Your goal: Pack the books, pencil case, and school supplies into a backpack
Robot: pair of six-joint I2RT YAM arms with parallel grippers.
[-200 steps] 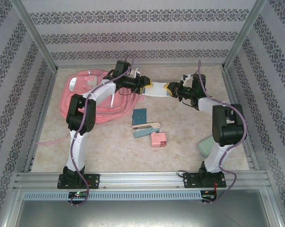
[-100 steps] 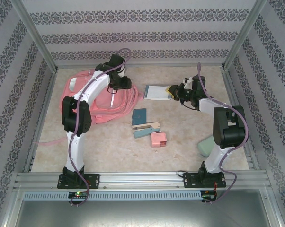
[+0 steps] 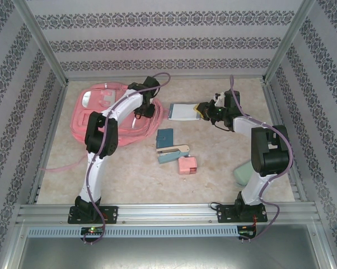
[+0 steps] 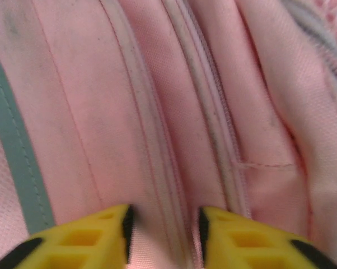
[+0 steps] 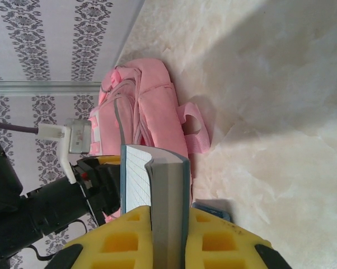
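Backpack [image 3: 101,115] looks not packed yet. Right claw [image 5: 168,216] grips the book [image 3: 182,111] just beside it. Left claw [image 4: 164,221] sits on its zip; pinching or not, I cannot tell. Stapler [image 3: 173,152], pouch [image 3: 164,138], pink block [image 3: 187,165] and pencil case [image 3: 242,172] still lie outside it.

Backpack [image 3: 82,119]: pink fabric, lying flat at the far left of the surface, zipped front pockets up, strap loops at its right side.

Book [image 3: 182,111]: thin, grey-teal cover, pale gridded pages. Just right of the backpack, pinched at its right edge between the jaws of the right gripper [image 5: 168,212].

Pouch [image 3: 164,137]: teal square, flat, mid-surface.

Stapler [image 3: 173,153]: teal and beige, just in front of the pouch.

Block [image 3: 187,165]: pink, boxy, beside the stapler's right end.

Pencil case [image 3: 242,172]: mint green, near the right edge, partly hidden.
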